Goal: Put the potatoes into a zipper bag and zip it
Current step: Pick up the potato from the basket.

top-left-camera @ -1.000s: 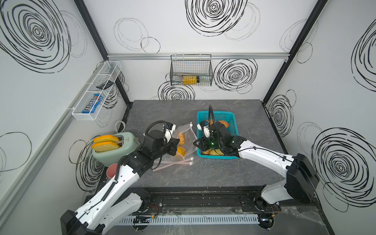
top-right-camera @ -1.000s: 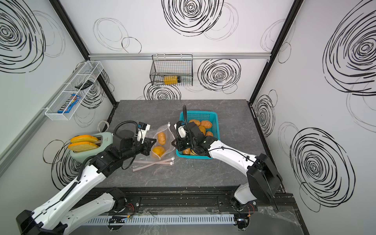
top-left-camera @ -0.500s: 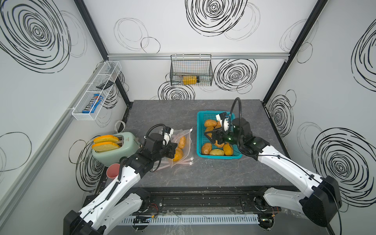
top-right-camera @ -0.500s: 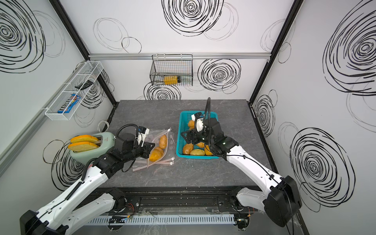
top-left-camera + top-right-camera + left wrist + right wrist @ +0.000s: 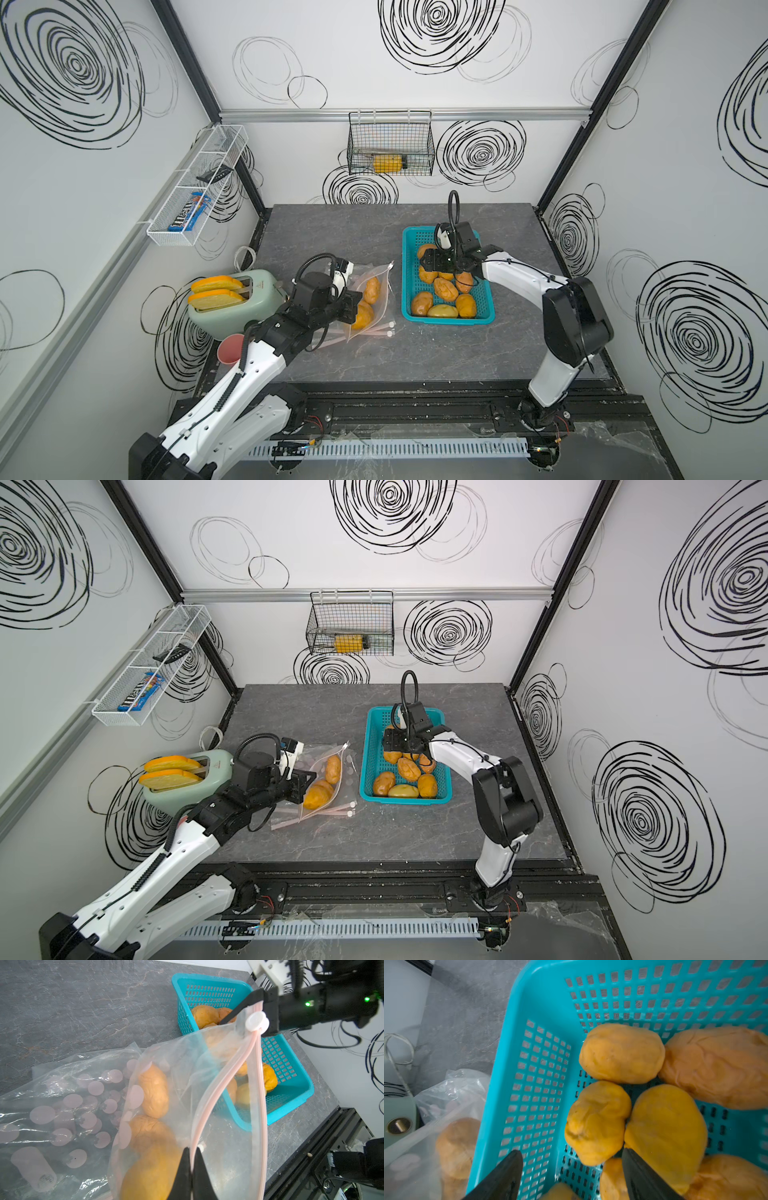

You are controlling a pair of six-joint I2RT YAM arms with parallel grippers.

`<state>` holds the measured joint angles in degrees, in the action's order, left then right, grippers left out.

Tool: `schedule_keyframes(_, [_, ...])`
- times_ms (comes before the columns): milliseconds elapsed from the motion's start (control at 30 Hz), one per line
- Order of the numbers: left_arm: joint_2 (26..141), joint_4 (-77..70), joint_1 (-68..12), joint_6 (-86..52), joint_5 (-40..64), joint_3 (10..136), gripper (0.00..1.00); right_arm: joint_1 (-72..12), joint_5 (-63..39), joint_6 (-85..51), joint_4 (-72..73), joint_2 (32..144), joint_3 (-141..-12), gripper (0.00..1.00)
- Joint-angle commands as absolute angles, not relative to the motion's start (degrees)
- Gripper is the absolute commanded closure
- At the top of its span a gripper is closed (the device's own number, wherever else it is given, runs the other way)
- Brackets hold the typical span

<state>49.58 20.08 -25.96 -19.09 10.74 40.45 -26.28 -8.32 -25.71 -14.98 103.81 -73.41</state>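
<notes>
Risk: right gripper (image 5: 571, 1152), jaws spread wide over potatoes (image 5: 445, 289) packed touching in teal basket (image 5: 449, 321) right of bag, may grab badly and drop one. Left gripper (image 5: 192, 1151) is clenched on zipper bag (image 5: 218, 1076) rim. Thin film could slip, collapsing the mouth over three bagged potatoes.

The left hand (image 5: 354, 306) meets the zipper bag (image 5: 380, 305) holding potatoes (image 5: 371, 290), while the right hand (image 5: 429, 266) hangs over more potatoes in the teal basket (image 5: 449, 320).
</notes>
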Motion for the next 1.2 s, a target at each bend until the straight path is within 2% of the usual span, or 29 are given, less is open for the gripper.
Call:
schedule_keyframes(0, [49.7, 17.1, -25.6, -19.6, 11.9, 40.0, 1.0, -26.2, -6.5, -26.5, -19.7, 107.9, -78.0, 0.2])
schedule_keyframes(267, [49.8, 17.3, -26.1, -19.7, 12.0, 39.9, 1.0, -27.5, -0.1, -27.2, -23.4, 113.2, -81.8, 0.2])
schedule_keyframes(533, [49.6, 17.3, -26.4, -19.5, 11.8, 39.7, 1.0, -30.0, 0.3, -26.6, -24.8, 116.6, -83.2, 0.22])
schedule_keyframes(633, [49.7, 17.3, -26.5, -19.6, 11.6, 39.7, 1.0, -30.6, 0.2, -26.1, -25.0, 117.3, -83.2, 0.24])
schedule_keyframes(867, [49.9, 17.6, -27.4, -19.7, 10.9, 39.8, 1.0, -30.6, -0.4, -25.5, -24.6, 116.3, -82.9, 0.39])
schedule_keyframes(1167, [49.1, 17.6, -27.4, -19.6, 10.5, 39.8, 1.0, -31.8, -6.1, -24.8, -18.0, 104.0, -76.0, 0.48])
